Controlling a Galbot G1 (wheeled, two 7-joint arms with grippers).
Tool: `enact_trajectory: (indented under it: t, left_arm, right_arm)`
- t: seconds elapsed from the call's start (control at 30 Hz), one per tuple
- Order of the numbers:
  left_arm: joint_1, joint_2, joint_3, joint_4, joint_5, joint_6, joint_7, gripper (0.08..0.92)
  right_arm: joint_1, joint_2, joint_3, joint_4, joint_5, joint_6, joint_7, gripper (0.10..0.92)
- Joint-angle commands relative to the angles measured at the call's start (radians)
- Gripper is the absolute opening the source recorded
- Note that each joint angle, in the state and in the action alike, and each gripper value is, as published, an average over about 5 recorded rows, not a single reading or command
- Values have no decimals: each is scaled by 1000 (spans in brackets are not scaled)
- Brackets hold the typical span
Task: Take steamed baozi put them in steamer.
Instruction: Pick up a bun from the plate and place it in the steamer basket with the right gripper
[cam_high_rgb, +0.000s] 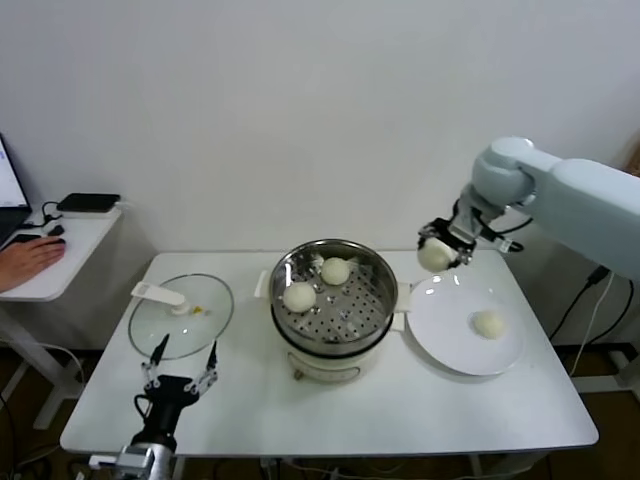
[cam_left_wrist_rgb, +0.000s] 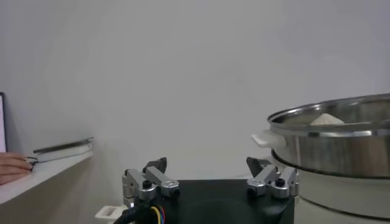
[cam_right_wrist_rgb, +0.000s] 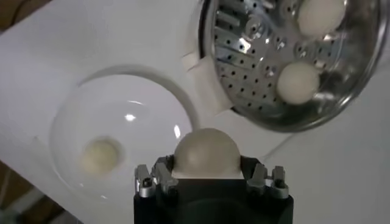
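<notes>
The right gripper (cam_high_rgb: 437, 252) is holding a steamed baozi (cam_high_rgb: 434, 257) in the air, its fingers closed around the bun, above the far left edge of the white plate (cam_high_rgb: 450, 345) and just right of the steamer (cam_high_rgb: 333, 305). One more baozi (cam_high_rgb: 488, 323) is sitting on the right part of that plate. Two others are lying on the perforated tray inside the steamer: one (cam_high_rgb: 299, 296) toward its left side, one (cam_high_rgb: 335, 270) toward the far side. The steamer (a shiny steel pot on a cream-white base) is standing at the middle of the white table (cam_high_rgb: 400, 410). The left gripper (cam_high_rgb: 181, 373) is waiting near the table's near left edge, fingers spread and empty, just in front of the glass lid (cam_high_rgb: 175, 325) lying flat to the steamer's left.
</notes>
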Motion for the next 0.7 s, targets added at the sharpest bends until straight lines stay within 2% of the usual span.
enact_trajectory:
  t: [0.03, 0.37, 0.7]
  left_arm:
    - [5, 3, -4, -16, 2, 5, 1, 823]
    - [15, 4, -10, -22, 3, 8, 1, 823]
    - [21, 6, -20, -16, 3, 9, 0, 823]
  right_arm:
    - [50, 168, 35, 107, -126, 106, -2, 704]
    - [-37, 347, 26, 80, -167, 88, 5, 705]
    - [-112, 409, 6, 102, -162, 70, 6, 704]
